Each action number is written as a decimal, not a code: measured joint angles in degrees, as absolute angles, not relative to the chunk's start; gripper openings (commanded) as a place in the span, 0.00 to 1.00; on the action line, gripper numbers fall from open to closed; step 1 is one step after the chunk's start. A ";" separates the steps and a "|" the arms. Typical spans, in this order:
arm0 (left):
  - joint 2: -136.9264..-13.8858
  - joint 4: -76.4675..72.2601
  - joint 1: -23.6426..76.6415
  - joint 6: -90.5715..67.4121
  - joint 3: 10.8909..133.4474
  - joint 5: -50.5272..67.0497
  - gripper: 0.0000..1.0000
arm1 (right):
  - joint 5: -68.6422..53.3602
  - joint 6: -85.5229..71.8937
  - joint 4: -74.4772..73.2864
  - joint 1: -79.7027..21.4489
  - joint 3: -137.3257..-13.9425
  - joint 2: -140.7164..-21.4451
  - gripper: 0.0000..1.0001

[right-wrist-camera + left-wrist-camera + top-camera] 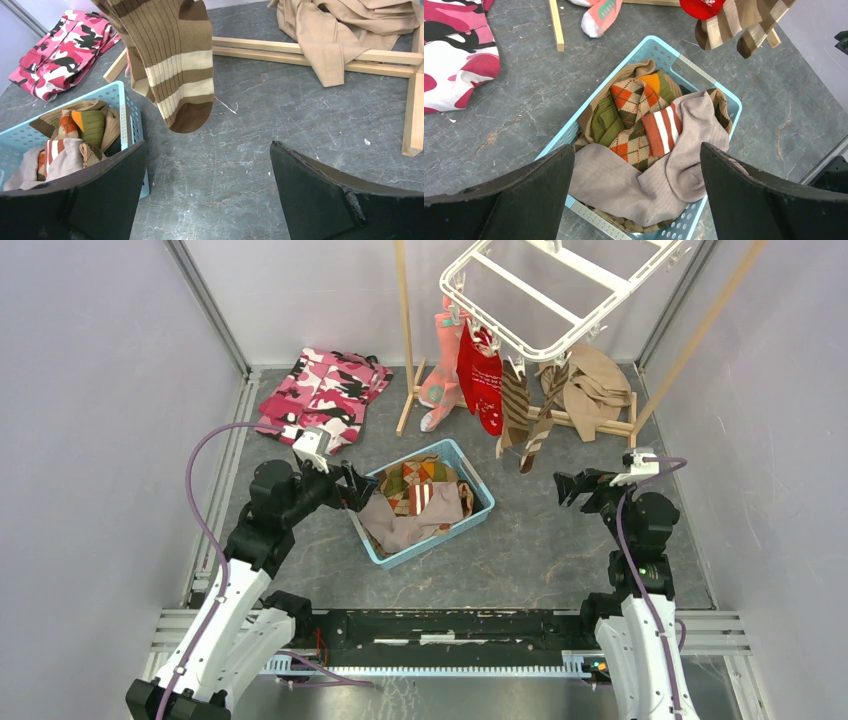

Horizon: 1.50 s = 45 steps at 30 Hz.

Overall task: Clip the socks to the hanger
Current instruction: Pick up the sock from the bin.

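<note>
Left gripper (352,489): jaws wide apart, empty, at the blue basket (470,474) left rim.
Right gripper (566,486): jaws wide apart, empty, over the table (540,540).
Basket: holds a taupe sock (639,185), argyle sock (626,97) and olive sock (604,120).
Hanger (540,295): at the back, with a pink sock (440,380), red sock (483,380) and brown-striped sock (515,405) hanging beneath.

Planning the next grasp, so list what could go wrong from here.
The taupe sock lies draped over the argyle socks in the basket, so the open left end effector might lift several together or drag the basket. The brown-striped sock hangs in front of the open right end effector; a forward move could snag it.
</note>
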<state>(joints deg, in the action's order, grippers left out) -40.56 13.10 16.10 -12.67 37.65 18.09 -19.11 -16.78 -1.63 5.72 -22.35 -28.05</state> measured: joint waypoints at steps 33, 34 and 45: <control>-74.91 19.09 52.23 -24.71 49.32 -14.13 0.58 | -35.83 -8.69 5.23 0.86 -17.74 -25.65 0.98; -76.14 19.03 52.23 -24.71 49.89 -14.11 0.58 | -35.83 -8.69 5.43 0.84 -17.65 -25.87 0.98; -84.31 17.23 52.27 -23.73 54.17 -11.05 0.02 | -35.81 -8.67 5.98 0.75 -16.01 -26.68 0.98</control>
<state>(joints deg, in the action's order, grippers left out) -84.31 17.23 52.27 -23.73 54.17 -11.05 -35.81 -8.67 5.98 0.75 -16.01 -26.68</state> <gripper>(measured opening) 0.112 0.979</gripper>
